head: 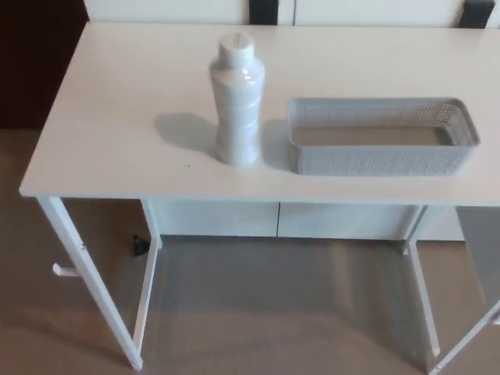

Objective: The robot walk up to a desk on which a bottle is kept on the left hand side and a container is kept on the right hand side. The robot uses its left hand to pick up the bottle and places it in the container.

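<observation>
- we see a white bottle (236, 101) standing upright on the white table (101, 117), its long axis vertical and its cap at the top.
- just to the bottle's right sits the grey mesh container (381, 144), a long shallow basket lying with its length across the table; the two are near but do not look to touch, though the gap is narrow.
- the container appears empty, so the bottle is not yet placed and, in our judgement, the task is at its very start.
- neither our left hand nor our right hand shows in the head view, so we cannot say whether their fingers are spread or pressed together, and nothing is being held that we can see.
- with no hand in sight we cannot tell how the bottle lies from it; we only know the left arm would come in from the picture's left, the side where the bottle stands clear of the container.
- we judge the coming move to be a reach with the left hand to the bottle's open left flank, gripping across its waist.
- the carry is then a short one to the right, over the container's near wall.
- a tall, narrow bottle could tip if nudged.
</observation>
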Controlling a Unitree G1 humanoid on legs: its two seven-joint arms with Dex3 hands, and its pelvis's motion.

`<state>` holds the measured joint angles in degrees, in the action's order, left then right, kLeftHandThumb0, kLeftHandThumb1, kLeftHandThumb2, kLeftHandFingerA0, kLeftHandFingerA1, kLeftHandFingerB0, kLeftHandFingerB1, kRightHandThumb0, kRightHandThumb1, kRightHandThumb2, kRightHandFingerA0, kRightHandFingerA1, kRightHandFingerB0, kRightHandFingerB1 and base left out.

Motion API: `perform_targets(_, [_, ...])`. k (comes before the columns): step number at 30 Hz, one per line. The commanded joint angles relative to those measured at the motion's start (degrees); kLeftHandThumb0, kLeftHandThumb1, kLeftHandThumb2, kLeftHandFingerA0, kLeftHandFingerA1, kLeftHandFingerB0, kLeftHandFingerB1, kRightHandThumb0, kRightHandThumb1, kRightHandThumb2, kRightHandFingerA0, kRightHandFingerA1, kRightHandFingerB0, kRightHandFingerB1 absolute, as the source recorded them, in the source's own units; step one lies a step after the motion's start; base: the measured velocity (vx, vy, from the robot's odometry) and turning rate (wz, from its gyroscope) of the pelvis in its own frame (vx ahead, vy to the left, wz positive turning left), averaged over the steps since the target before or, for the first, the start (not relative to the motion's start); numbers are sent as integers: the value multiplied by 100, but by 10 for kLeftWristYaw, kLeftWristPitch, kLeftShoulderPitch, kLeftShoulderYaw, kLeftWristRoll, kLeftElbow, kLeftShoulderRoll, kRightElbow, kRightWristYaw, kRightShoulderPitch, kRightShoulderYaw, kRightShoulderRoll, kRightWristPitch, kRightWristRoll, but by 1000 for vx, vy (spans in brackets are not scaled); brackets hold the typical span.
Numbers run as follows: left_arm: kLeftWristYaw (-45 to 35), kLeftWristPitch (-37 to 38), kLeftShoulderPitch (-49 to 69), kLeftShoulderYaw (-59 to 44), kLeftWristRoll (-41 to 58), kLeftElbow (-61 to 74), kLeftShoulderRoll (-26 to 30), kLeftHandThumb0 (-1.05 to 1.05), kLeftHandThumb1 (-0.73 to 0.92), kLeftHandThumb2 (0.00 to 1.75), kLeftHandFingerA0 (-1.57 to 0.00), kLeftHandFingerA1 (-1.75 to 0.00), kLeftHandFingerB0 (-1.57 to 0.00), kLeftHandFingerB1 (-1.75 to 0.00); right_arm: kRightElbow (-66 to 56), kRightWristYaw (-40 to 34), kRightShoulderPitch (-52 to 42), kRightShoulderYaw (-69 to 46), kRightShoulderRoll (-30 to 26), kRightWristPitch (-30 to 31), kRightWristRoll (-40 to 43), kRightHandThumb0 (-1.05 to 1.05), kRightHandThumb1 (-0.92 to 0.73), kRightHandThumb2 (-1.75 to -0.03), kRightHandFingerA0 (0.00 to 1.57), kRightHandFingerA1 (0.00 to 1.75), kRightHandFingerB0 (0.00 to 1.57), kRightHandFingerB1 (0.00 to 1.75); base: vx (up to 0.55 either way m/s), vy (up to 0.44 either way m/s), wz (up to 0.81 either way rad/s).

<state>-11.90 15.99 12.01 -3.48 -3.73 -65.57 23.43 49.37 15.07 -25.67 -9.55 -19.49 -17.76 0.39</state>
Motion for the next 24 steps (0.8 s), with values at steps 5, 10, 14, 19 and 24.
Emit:
perform_targets(5, [3, 11, -24, -3, 0, -20, 8, -44, 61, 58, -31, -36, -33, -35, -28, 14, 0, -4, -10, -15, 9, -41, -70, -71, 22, 44, 18, 39, 141, -34, 8])
perform_targets(10, [-6, 14, -37, -11, 7, -29, 7, -48, 42, 80, -26, -51, -25, -48, -31, 17, 7, -6, -10, -12, 11, -40, -70, -70, 25, 45, 19, 39, 156, -115, 14])
perform_targets(14, [1, 19, -41, -1, -7, -27, 11, -48, 43, 81, -24, -49, -24, -48, -3, 14, 27, -5, -11, -19, 7, -39, -71, -70, 24, 42, 18, 38, 213, -252, 25])
perform_targets(19, [-4, 23, -46, -3, -3, -27, 11, -46, 42, 81, -23, -50, -24, -48, -58, 14, 7, -3, -10, 3, 8, -39, -71, -70, 21, 42, 17, 37, 11, -20, -5])
perform_targets(24, [-5, 13, -54, -2, -4, -27, 11, -46, 42, 81, -26, -51, -23, -47, -63, 15, 10, -5, -7, 12, 12, -39, -70, -70, 22, 43, 18, 38, 14, 137, -12])
